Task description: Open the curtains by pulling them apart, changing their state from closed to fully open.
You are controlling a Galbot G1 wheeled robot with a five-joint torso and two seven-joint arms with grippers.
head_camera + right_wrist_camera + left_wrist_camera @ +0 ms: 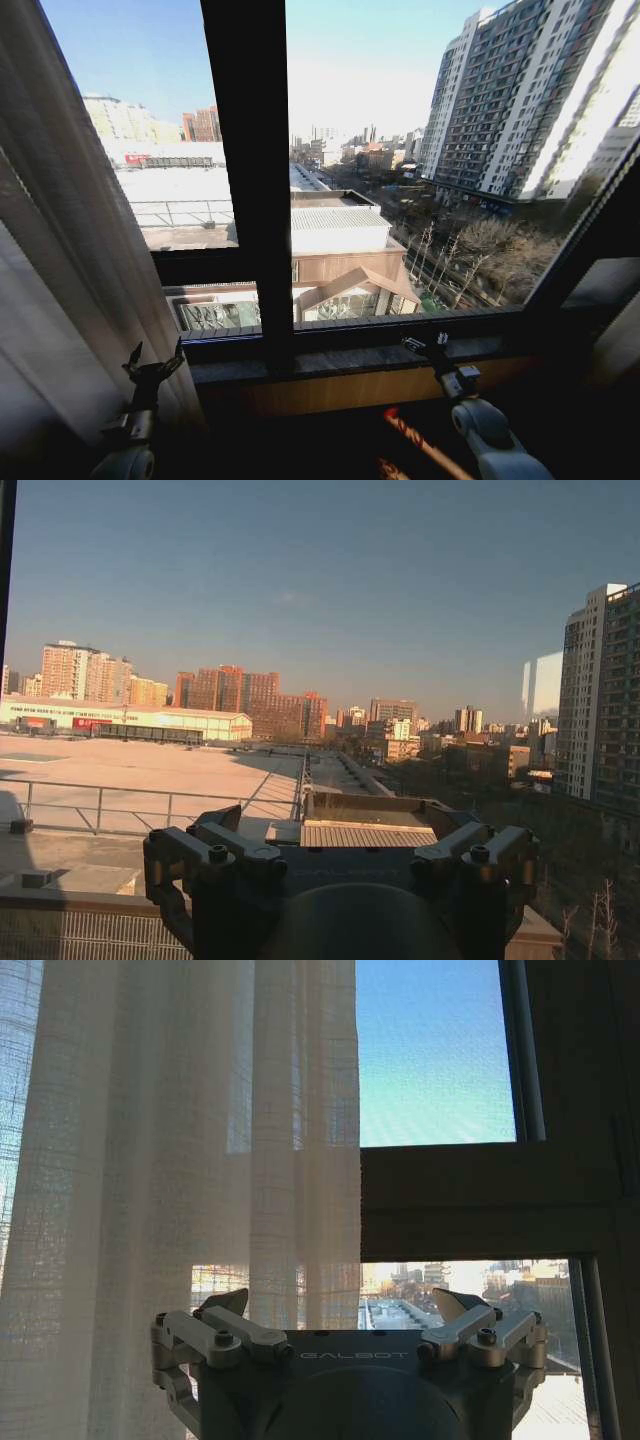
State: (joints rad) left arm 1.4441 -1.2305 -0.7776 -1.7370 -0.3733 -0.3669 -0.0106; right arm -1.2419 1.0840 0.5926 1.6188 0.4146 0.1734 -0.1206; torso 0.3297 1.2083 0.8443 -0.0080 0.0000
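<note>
The curtains (pixel 70 260) hang as a sheer white pleated panel gathered at the left edge of the window. In the left wrist view the curtains (pixel 190 1160) cover the left half of the glass, with their free edge straight ahead of the gripper. My left gripper (pixel 152 363) is low beside the fabric's edge, open, with nothing between its fingers (pixel 228 1305). My right gripper (pixel 427 347) hovers open just above the windowsill, and its fingers (pixel 222 822) face bare glass and the city outside.
A thick dark window post (pixel 250 150) divides the glass, with a crossbar (pixel 200 265) on the left pane. A stone windowsill (pixel 340 360) runs below. The right side holds a dark slanted frame (pixel 590 230). An orange-red strip (pixel 420 440) lies on the floor.
</note>
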